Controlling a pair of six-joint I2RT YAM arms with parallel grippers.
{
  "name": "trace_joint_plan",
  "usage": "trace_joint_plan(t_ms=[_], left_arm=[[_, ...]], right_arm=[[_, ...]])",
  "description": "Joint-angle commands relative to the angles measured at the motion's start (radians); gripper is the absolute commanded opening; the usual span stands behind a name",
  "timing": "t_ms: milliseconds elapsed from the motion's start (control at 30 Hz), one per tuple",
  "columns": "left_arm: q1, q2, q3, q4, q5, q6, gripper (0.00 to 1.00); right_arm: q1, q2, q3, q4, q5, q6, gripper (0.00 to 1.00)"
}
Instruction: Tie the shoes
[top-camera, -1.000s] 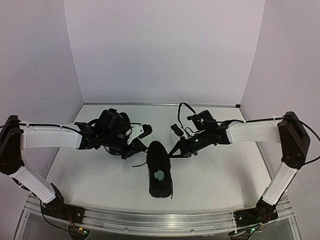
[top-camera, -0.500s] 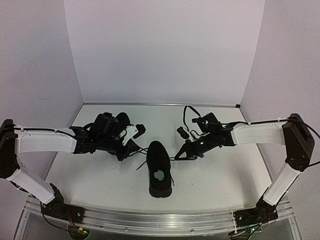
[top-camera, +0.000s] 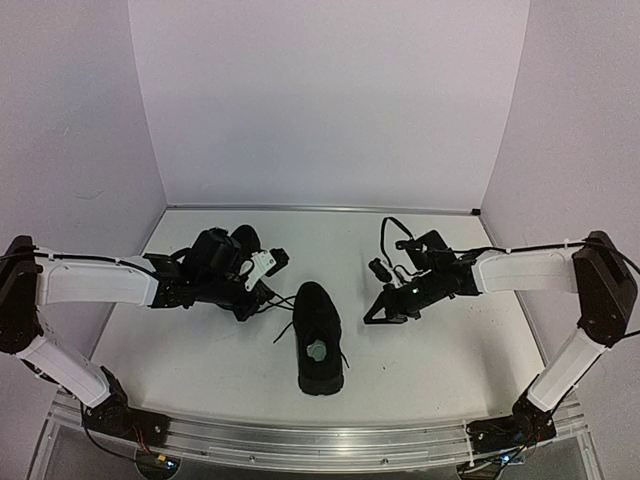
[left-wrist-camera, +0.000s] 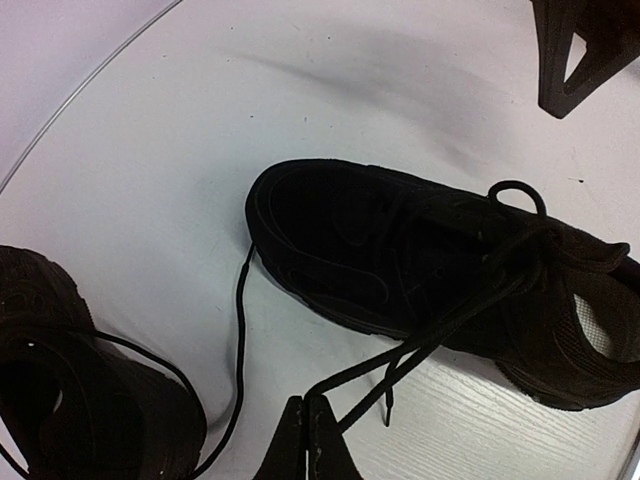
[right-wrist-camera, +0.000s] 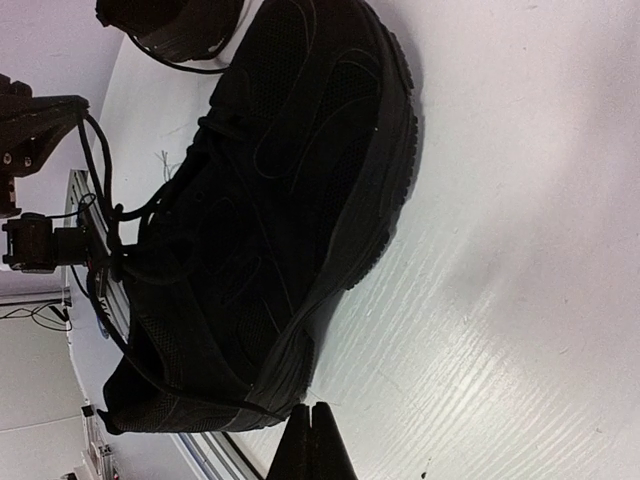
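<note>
Top external: sneaker A (top-camera: 318, 335) lies on the white tabletop (top-camera: 190, 350) between the two hands. Its long axis runs near-to-far, toe toward the back wall, heel toward the arm bases. Its toe is just right of the left hand (top-camera: 262, 293). The right hand (top-camera: 372, 316) stands apart from it on the other side. A pale patch (top-camera: 318, 351) shows in its opening. Sneaker B (top-camera: 238, 243) is mostly hidden under the left wrist, so its heading is not readable here.

Left wrist adds:
- The fingers (left-wrist-camera: 318, 445) are pressed together.
- Two strands of lace (left-wrist-camera: 420, 345) run taut from sneaker A's (left-wrist-camera: 400, 250) tied area and meet at the fingertips, pinched there.
- Sneaker A lies ahead and right of the hand, toe to its left.
- Sneaker B (left-wrist-camera: 80, 400) sits just left of the fingers, with its own thin lace trailing beside them.
- The right hand (left-wrist-camera: 575, 50) is visible at the far upper right.

Right wrist adds:
- It gives a sole-side profile of sneaker A (right-wrist-camera: 270, 200). The patch is not seen from here.
- The fingers (right-wrist-camera: 320, 445) are pressed together.
- A thin strand runs along the heel toward them. I cannot tell whether it is caught.
- The left hand (right-wrist-camera: 40, 120) is beyond the sneaker, with lace leading to it.
- Sneaker B (right-wrist-camera: 170, 25) is at the top edge.
</note>
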Motion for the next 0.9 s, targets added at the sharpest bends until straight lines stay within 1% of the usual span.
trace_joint_plan(t_ms=[0, 67, 167, 200, 233, 300, 333, 367, 433, 600, 733, 867], left_arm=[[0.005, 0.020, 0.016, -0.019, -0.048, -0.020, 0.00], [0.005, 0.024, 0.019, -0.017, -0.033, -0.020, 0.00], [0.005, 0.033, 0.026, -0.007, 0.007, -0.010, 0.00], [0.005, 0.036, 0.028, -0.002, 0.020, -0.007, 0.00], [0.005, 0.039, 0.031, 0.005, 0.035, -0.004, 0.00], [0.004, 0.045, 0.036, 0.015, 0.065, 0.006, 0.00], [0.003, 0.049, 0.038, 0.019, 0.071, 0.008, 0.00], [0.003, 0.052, 0.042, 0.022, 0.074, 0.009, 0.00], [0.001, 0.059, 0.047, 0.023, 0.079, 0.015, 0.00], [-0.006, 0.073, 0.063, 0.014, 0.077, 0.027, 0.00], [-0.010, 0.075, 0.067, 0.015, 0.073, 0.032, 0.00], [-0.011, 0.075, 0.067, 0.015, 0.067, 0.036, 0.00]], right_arm=[[-0.005, -0.023, -0.015, -0.011, 0.020, -0.025, 0.00], [-0.005, -0.012, -0.010, -0.010, 0.004, -0.031, 0.00], [-0.005, 0.012, 0.026, -0.002, -0.075, -0.039, 0.00], [-0.005, 0.019, 0.042, -0.001, -0.078, -0.036, 0.02], [-0.005, 0.027, 0.062, 0.000, -0.082, -0.032, 0.06], [-0.005, 0.054, 0.115, 0.011, -0.096, -0.016, 0.28], [-0.005, 0.070, 0.137, 0.021, -0.109, -0.001, 0.36], [-0.004, 0.091, 0.160, 0.037, -0.124, 0.015, 0.41], [-0.005, 0.129, 0.188, 0.078, -0.163, 0.055, 0.46], [-0.004, 0.214, 0.229, 0.125, -0.225, 0.116, 0.47], [0.000, 0.250, 0.223, 0.163, -0.265, 0.150, 0.44], [0.013, 0.269, 0.218, 0.194, -0.311, 0.180, 0.44]])
